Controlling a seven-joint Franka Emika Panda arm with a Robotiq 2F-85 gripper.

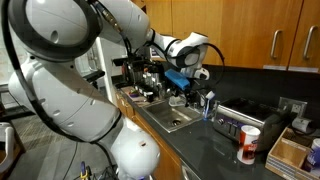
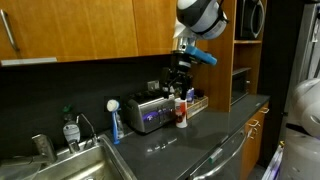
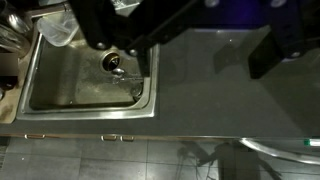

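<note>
Above counter (image 3: 200, 100) beside sink (image 3: 85, 85), end effector (image 1: 184, 91) hangs.

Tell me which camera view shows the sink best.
The wrist view: it looks straight down into the sink, showing the basin floor and drain. Both exterior views show it only at a shallow angle, with the inside less clearly seen.

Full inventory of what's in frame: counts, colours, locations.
sink: 1, steel, set in the counter
counter: 1, dark grey, along the wall
toaster: 1, silver, on the counter by the wall
can: 1, red and white, on the counter near the toaster
cardboard box: 1, brown, on the counter
cabinets: several, wood, above the counter
arm: 1, white
gripper: 1, black, open, empty, above the counter by the sink
</note>
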